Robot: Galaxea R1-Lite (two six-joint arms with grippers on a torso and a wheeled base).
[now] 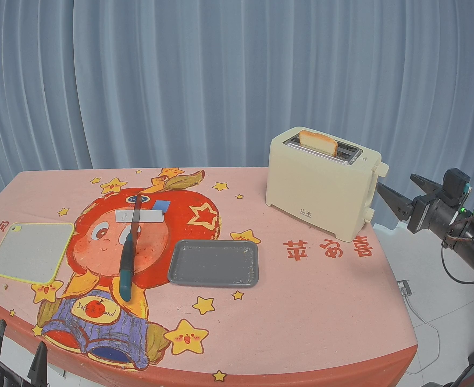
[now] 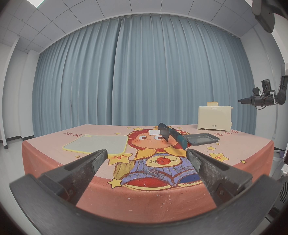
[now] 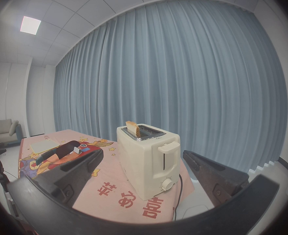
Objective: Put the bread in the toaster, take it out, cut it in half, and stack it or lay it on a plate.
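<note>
While the bread (image 1: 318, 142) stands upright in the toaster (image 1: 317, 189), top edge poking out of a slot, I'd read this as the toaster stage: loading done, cutting not started. The lever (image 3: 168, 146) sits at the top of its track. Can't tell whether the slice is toasted yet, so the next move is either lever down or lift the slice out.

Either one falls to the right gripper (image 1: 395, 181). It hangs off the table's (image 1: 312, 307) right edge, just beside the toaster's lever end, roughly level with the body, fingers spread wide and holding nothing. For extraction it needs to rise above the slot, come down over the exposed edge and pinch lightly.

Left gripper (image 1: 22, 333) is parked low at the near left edge, fingers pointing forward, also wide apart and empty.

The knife (image 1: 127, 256) lies mid-table between the cutting board (image 1: 32, 251) and the grey tray (image 1: 214, 263), all untouched.
</note>
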